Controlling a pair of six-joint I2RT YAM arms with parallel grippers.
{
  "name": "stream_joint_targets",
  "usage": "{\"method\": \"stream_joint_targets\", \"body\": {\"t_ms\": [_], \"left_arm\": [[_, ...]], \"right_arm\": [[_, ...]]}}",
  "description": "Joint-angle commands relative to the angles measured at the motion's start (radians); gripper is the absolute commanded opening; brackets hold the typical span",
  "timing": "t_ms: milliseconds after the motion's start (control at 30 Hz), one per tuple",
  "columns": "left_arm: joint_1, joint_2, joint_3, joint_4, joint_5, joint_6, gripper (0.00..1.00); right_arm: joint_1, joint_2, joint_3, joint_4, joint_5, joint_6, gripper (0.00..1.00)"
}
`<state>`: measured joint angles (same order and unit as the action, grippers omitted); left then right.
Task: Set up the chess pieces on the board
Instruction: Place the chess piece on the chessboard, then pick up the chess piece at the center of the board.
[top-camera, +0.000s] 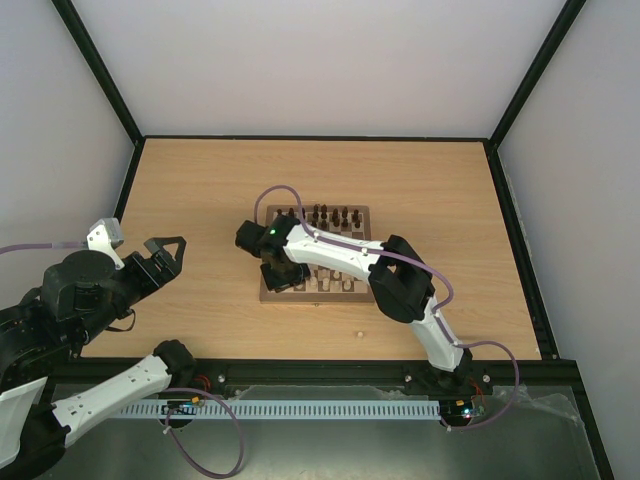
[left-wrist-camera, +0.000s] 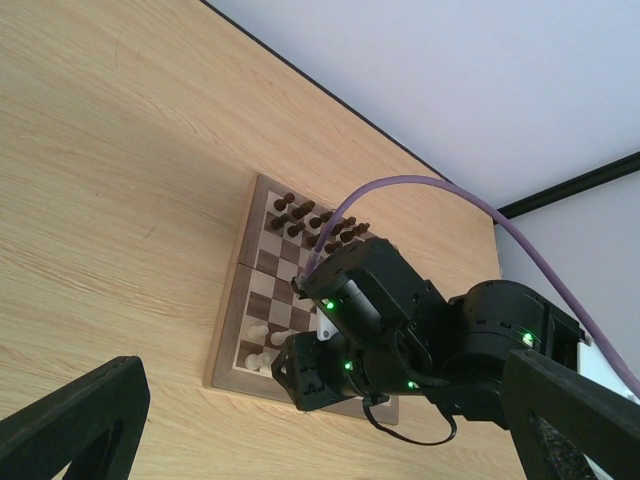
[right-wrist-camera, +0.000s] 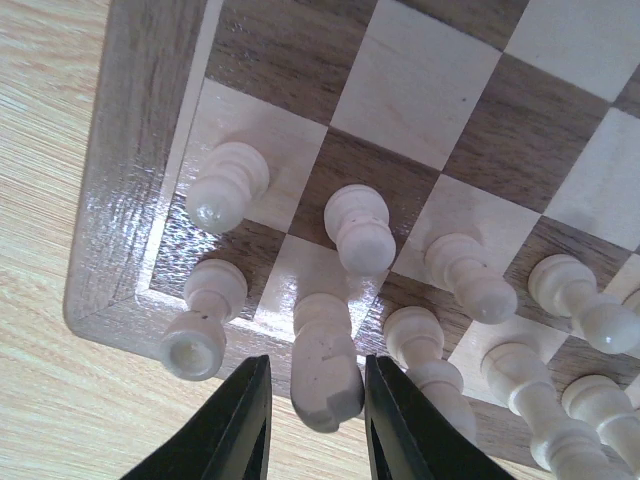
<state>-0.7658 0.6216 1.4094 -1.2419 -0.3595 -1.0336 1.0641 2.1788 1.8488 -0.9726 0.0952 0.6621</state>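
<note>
The board (top-camera: 310, 297) lies mid-table. Dark brown pieces (top-camera: 325, 215) stand in its far rows. Cream pieces (right-wrist-camera: 355, 225) stand in its near rows. My right gripper (right-wrist-camera: 317, 368) hangs low over the board's near left corner, also seen from above (top-camera: 280, 272). Its jaws are open on either side of a cream knight (right-wrist-camera: 325, 375) standing on the second square of the near row, with a small gap on each side. A cream rook (right-wrist-camera: 200, 325) stands on the corner square. My left gripper (top-camera: 165, 250) is open and empty above the table, left of the board (left-wrist-camera: 262, 260).
The right arm (top-camera: 400, 285) crosses over the board's middle and hides several squares. A tiny pale speck (top-camera: 355, 331) lies on the tabletop (top-camera: 200, 190) in front of the board. Black frame rails (top-camera: 520, 240) edge the table.
</note>
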Motion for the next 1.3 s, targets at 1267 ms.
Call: {"method": "stream_joint_targets", "body": {"t_ms": [1267], "left_arm": [[-0.009,0.065,-0.064,0.11,0.075,0.047,0.99]], "right_arm": [[-0.002,-0.81,-0.959,0.183,-0.002,0.366,0.56]]}}
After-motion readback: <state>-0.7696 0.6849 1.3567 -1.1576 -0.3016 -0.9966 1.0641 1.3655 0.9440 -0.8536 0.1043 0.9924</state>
